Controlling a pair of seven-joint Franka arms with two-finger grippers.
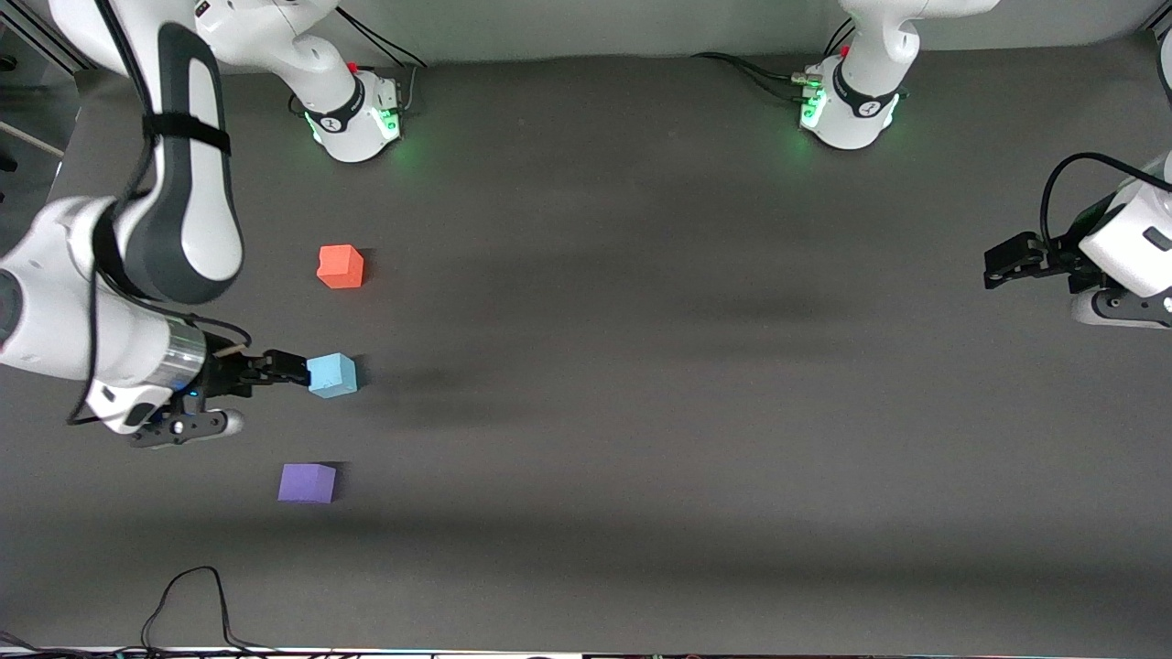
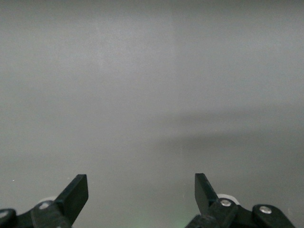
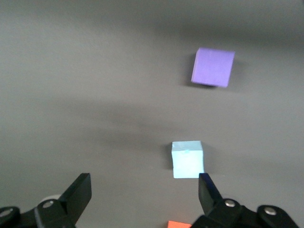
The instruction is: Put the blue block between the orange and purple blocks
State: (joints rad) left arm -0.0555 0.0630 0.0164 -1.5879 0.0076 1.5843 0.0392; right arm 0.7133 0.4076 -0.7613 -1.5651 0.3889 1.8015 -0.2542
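A sky-blue block (image 1: 331, 375), an orange-red block (image 1: 341, 266) and a violet block (image 1: 307, 482) on a dark grey table (image 1: 696, 412).

Front camera high, facing robots; wrist cameras look down close; front and right wrist share blue block (image 1: 331, 375) (image 3: 187, 159).

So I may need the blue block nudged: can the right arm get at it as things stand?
Probably yes. The right gripper is open well above the blue block, nothing lying between them. The orange block and purple block sit apart from it. The left gripper waits at its own end.
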